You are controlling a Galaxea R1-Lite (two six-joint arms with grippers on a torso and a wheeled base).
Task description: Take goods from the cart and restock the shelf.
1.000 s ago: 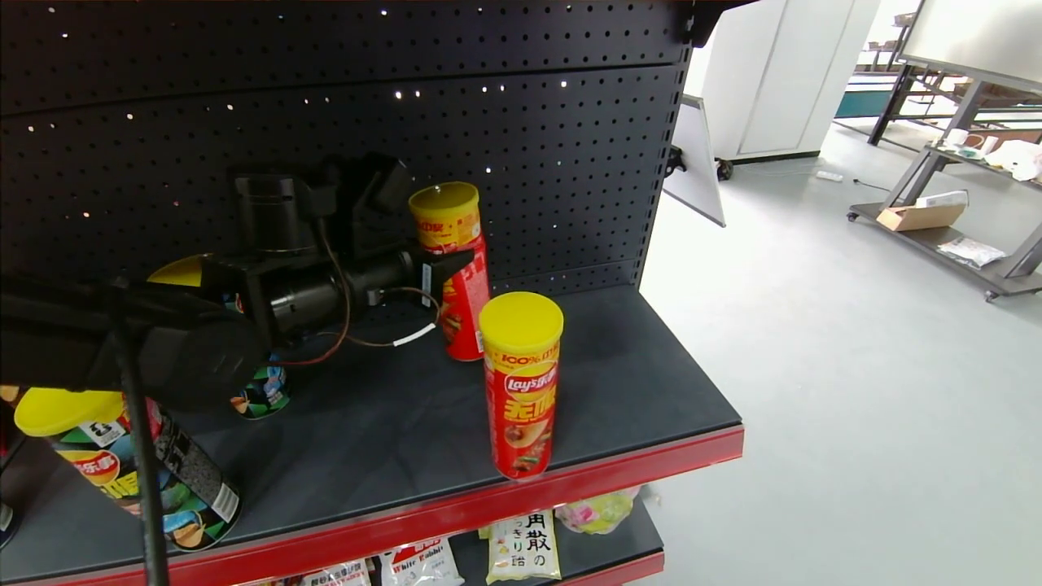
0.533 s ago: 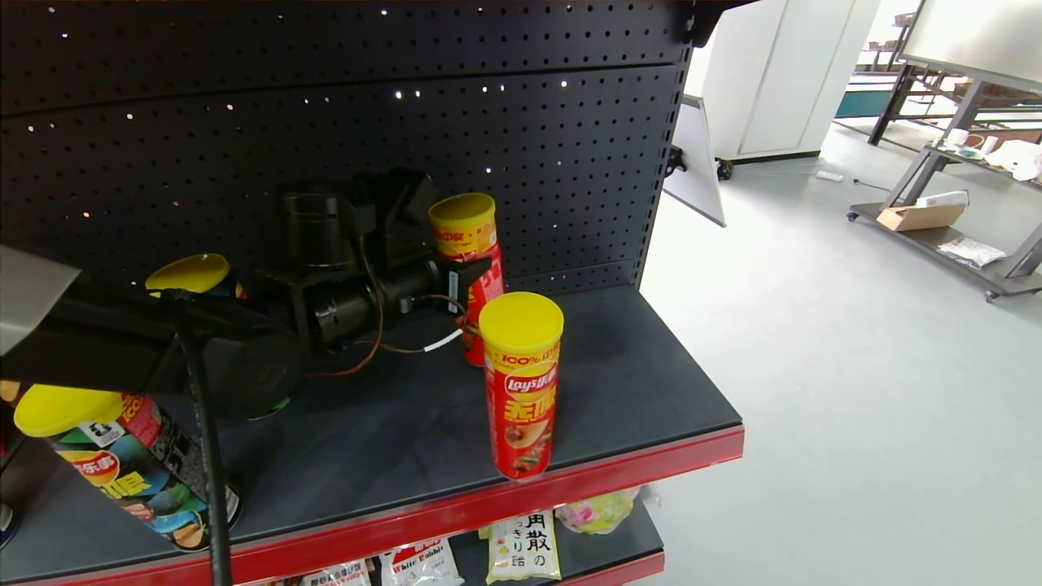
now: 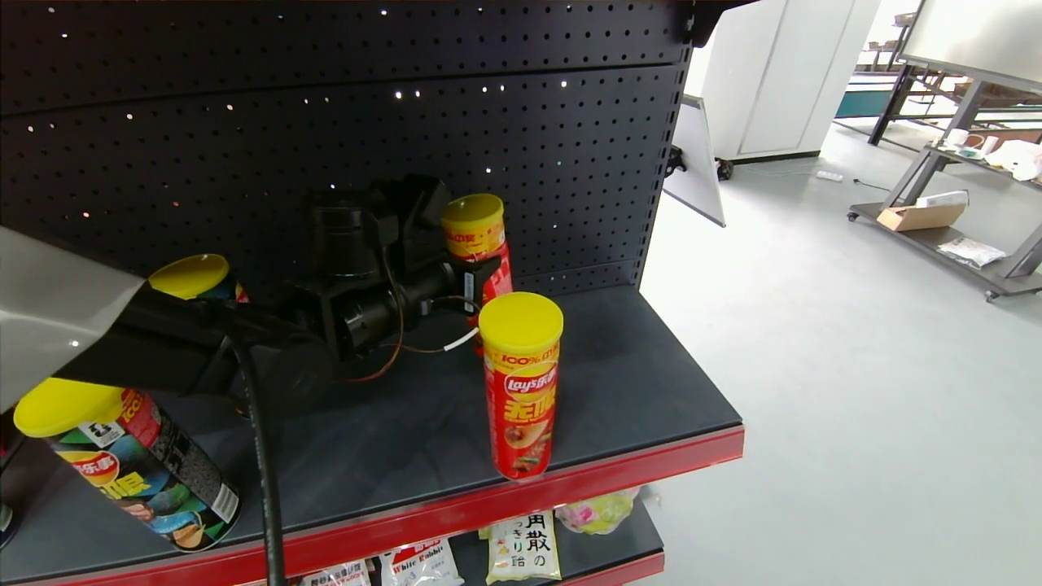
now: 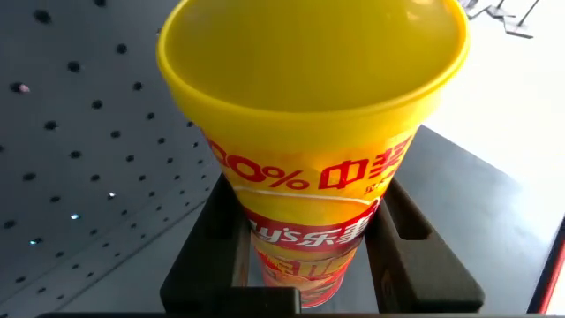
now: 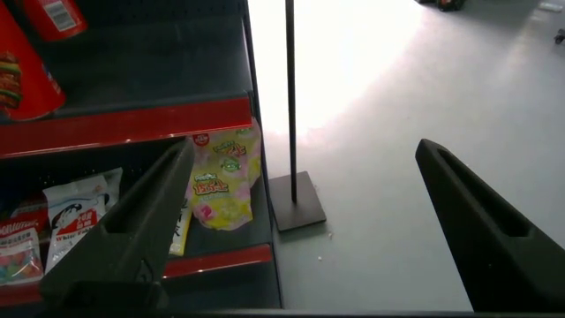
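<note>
A red chip can with a yellow lid [image 3: 476, 232] stands upright near the pegboard at the back of the black shelf [image 3: 635, 382]. My left gripper [image 3: 487, 277] is shut on its middle. The left wrist view looks down on this can [image 4: 309, 150], held between the two black fingers [image 4: 210, 252]. Its foot is hidden behind a second red can [image 3: 521, 382], which stands free near the shelf's red front edge. My right gripper [image 5: 309, 230] hangs open with nothing in it, beside the lower shelves and above the floor.
A black chip can [image 3: 122, 456] stands at the front left of the shelf, and another yellow lid [image 3: 191, 275] shows behind my left arm. Snack bags [image 5: 221, 177] lie on the lower shelves. A pole on a square base [image 5: 296, 199] stands on the floor beside them.
My left arm has carried the gripped red can to the right and further back along the pegboard. The front can and the black can have stayed put.
</note>
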